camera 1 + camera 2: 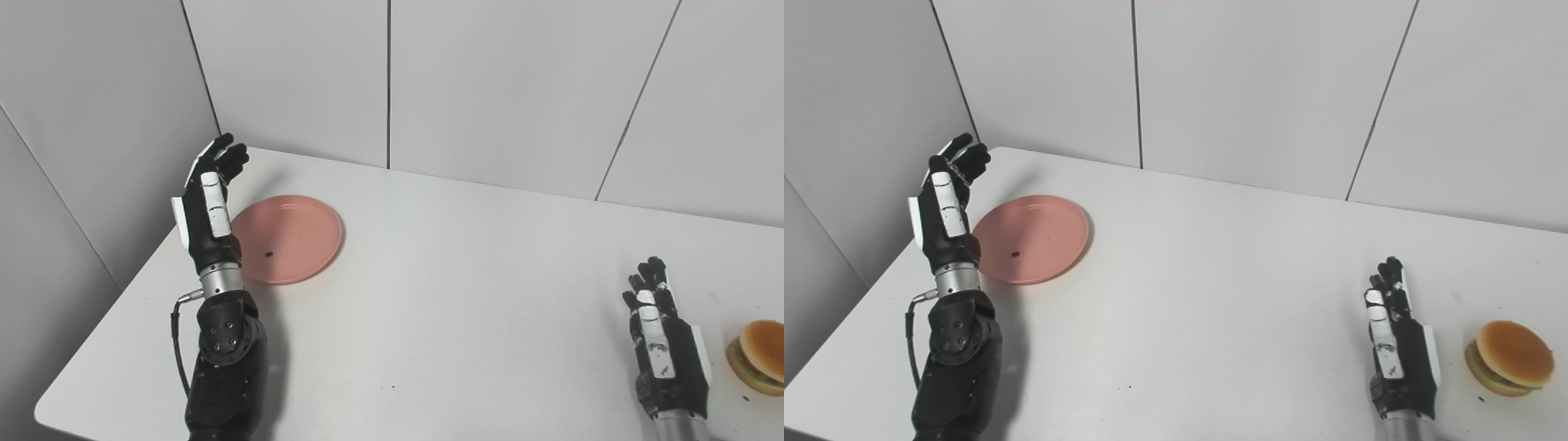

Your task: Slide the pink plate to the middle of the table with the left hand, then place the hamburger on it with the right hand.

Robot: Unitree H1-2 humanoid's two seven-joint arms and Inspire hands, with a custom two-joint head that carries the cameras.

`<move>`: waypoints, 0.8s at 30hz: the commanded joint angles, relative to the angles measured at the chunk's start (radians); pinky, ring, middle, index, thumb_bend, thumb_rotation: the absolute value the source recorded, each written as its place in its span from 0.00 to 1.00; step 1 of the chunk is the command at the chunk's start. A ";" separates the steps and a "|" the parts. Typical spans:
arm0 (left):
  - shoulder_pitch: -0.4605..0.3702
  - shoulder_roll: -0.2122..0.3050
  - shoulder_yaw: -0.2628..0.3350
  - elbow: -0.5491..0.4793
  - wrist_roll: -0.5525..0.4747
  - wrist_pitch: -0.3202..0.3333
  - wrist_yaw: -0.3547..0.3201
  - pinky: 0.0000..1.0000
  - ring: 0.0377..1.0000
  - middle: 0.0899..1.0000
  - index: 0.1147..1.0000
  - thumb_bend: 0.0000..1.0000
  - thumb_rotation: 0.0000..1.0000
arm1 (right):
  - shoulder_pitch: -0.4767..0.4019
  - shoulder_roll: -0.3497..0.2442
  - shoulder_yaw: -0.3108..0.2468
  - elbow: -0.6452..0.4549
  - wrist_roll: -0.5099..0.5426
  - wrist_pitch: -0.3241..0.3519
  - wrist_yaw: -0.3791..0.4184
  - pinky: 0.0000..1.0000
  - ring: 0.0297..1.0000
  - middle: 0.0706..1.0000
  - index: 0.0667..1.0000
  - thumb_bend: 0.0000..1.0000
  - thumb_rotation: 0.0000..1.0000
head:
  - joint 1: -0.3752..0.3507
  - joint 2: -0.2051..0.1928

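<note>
Right eye view puts the right hand (1399,346) nearest, low over the white table (1213,294), fingers straight and apart, holding nothing; the hamburger (1510,358) sits just beside it toward the right edge. Farther off, the left hand (944,205) is raised at the pink plate (1032,239)'s left rim, fingers loosely spread and empty

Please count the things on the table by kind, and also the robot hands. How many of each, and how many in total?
Plates: 1, the pink plate
Hamburgers: 1, the hamburger
Robot hands: 2, the left hand and the right hand, both empty
Total: 4
</note>
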 commanded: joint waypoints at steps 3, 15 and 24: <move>-0.038 0.039 0.019 0.008 0.020 -0.022 0.039 0.73 0.68 0.67 0.65 0.76 1.00 | 0.001 -0.002 -0.007 0.008 -0.001 -0.062 0.007 1.00 1.00 1.00 1.00 0.60 0.78 | 0.002 0.002; -0.034 0.090 0.003 0.108 0.023 0.026 0.045 0.83 0.78 0.77 0.76 0.76 1.00 | 0.002 -0.002 -0.006 0.006 -0.005 -0.060 0.004 1.00 1.00 1.00 1.00 0.60 0.79 | 0.000 0.005; -0.034 0.111 -0.027 0.165 -0.013 0.109 -0.004 0.96 0.87 0.83 0.83 0.76 1.00 | 0.002 0.003 -0.008 0.002 -0.009 -0.059 -0.003 1.00 0.99 1.00 1.00 0.61 0.79 | -0.001 0.007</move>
